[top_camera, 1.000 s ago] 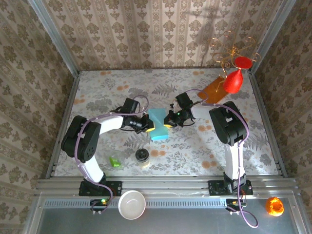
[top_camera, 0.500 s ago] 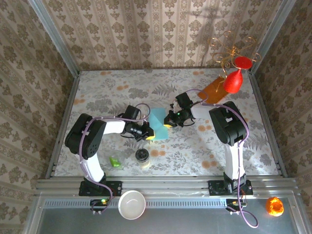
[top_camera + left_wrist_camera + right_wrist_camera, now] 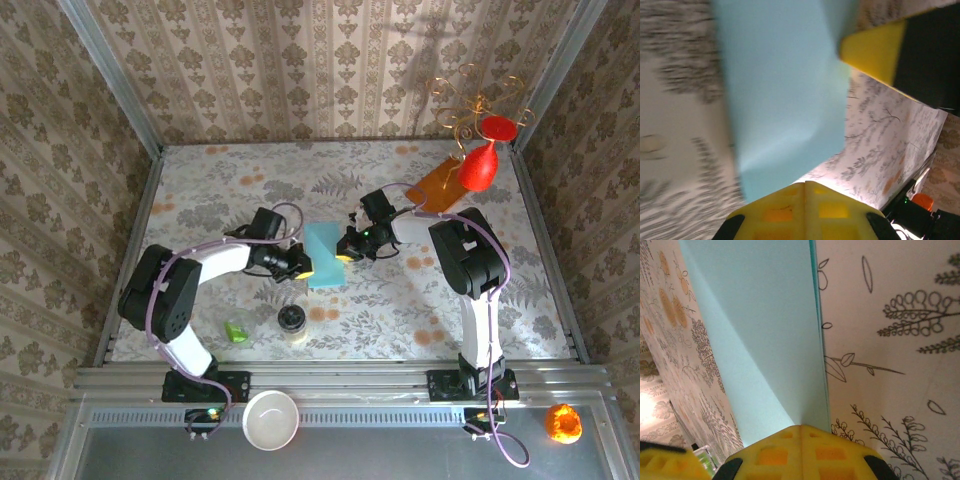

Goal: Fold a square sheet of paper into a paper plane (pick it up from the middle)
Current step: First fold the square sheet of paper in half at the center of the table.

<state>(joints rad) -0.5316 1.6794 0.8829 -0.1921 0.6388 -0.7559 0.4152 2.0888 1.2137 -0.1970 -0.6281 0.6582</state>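
Cream floral-print surface covers the table [image 3: 420, 300], w/ damask-papered walls [image 3: 300, 70] on 3 sides. The square sheet of paper [image 3: 323, 255], light blue & folded to an oblong, lies mid-table, w/ the orange-brown sheet [image 3: 437, 183] well off to its far R & a dark-lidded jar [image 3: 291, 320] near its front L corner. Left gripper [image 3: 300, 266] sits at the sheet's L edge & right gripper [image 3: 345, 250] at its R edge, both w/ yellow fingers pressed together & tips at the paper, tho can't tell if any is pinched. Top cam gives that layout, right wrist cam adds a doubled fold edge, left wrist cam a blurred sheet.
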